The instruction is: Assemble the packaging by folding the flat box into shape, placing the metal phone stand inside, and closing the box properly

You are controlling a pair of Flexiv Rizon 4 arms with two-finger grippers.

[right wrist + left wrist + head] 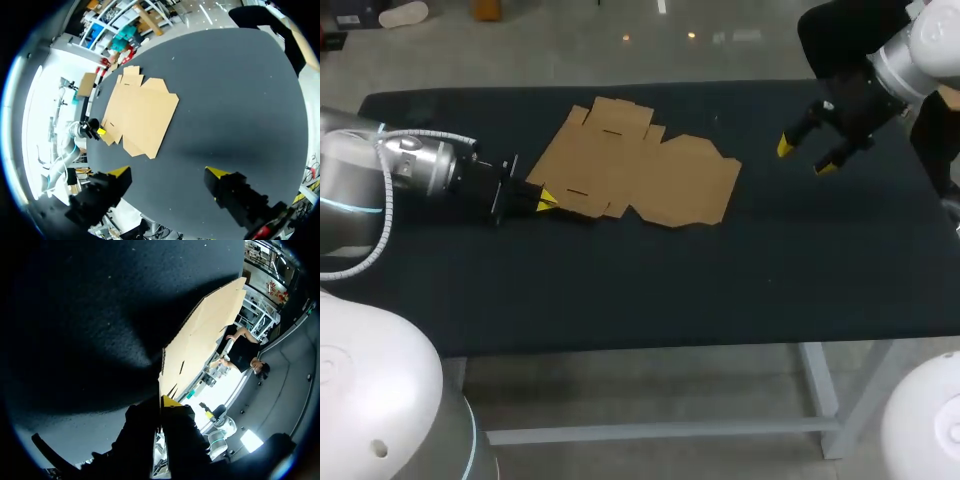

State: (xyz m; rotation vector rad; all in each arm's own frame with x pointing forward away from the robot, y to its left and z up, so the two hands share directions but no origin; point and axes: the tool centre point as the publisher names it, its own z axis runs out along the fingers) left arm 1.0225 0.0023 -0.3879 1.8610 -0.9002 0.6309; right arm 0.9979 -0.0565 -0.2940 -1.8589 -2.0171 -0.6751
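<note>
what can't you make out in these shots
No view shows the metal phone stand.
Whether the left gripper clamps the flat box by its edge: its own dark body hides the contact in the left wrist view, and it is too small in the head view.
The right arm is cut off by the head view's corner.
</note>
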